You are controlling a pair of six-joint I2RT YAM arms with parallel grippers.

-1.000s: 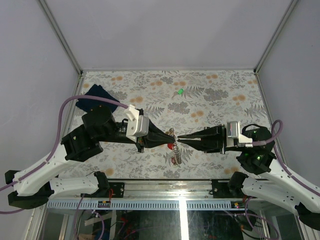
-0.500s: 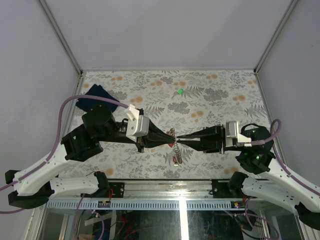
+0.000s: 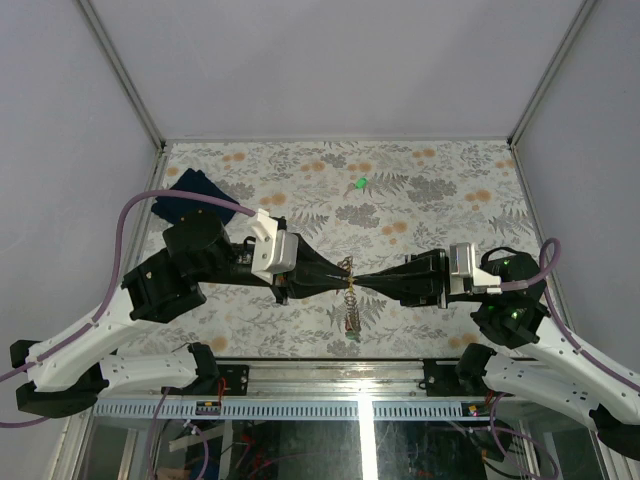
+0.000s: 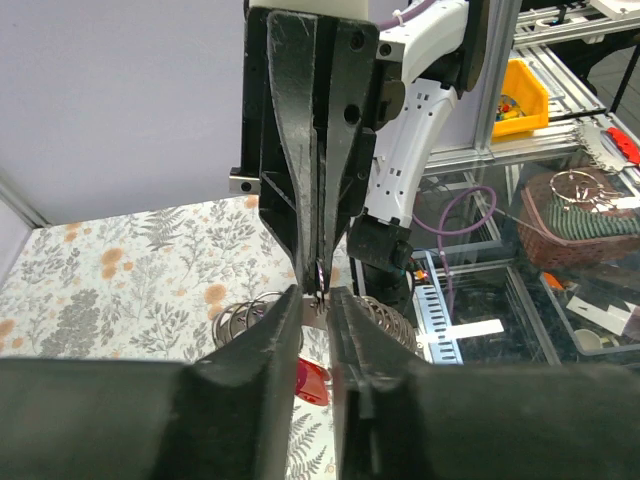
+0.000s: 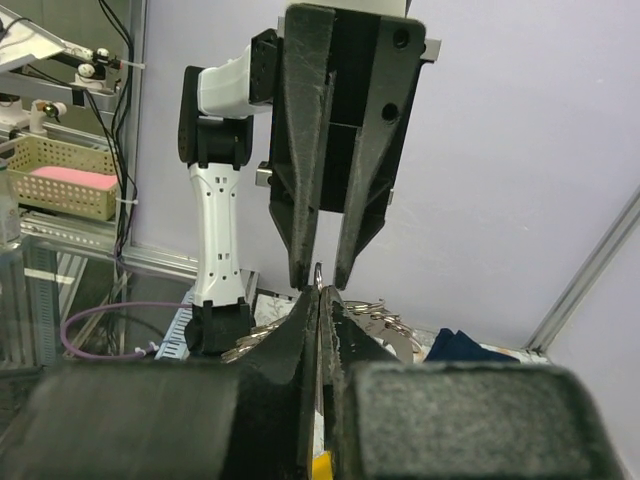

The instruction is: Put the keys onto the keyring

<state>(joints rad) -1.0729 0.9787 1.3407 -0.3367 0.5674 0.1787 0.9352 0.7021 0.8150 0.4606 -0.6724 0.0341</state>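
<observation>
My two grippers meet tip to tip above the near middle of the table. My left gripper point(image 3: 343, 278) point(image 4: 316, 300) is opening around the thin silvery keyring point(image 4: 317, 278), whose coiled chain point(image 3: 351, 305) hangs down from it. A red key tag point(image 4: 312, 382) hangs under the left fingers. My right gripper point(image 3: 358, 280) point(image 5: 318, 292) is shut on a key with a yellow tag point(image 5: 321, 466); its metal tip point(image 5: 318, 271) pokes in between the left fingers. A green key point(image 3: 359, 183) lies alone on the far middle of the table. No blue key shows.
A dark blue folded cloth point(image 3: 195, 190) point(image 5: 470, 345) lies at the far left of the floral table top point(image 3: 440, 190). Walls close in the left, right and far sides. The arm bases and a metal rail point(image 3: 330, 375) run along the near edge.
My right gripper has closed where its tips meet the left gripper's tips. The chain now hangs straighter under the meeting point. The left arm has stayed put.
</observation>
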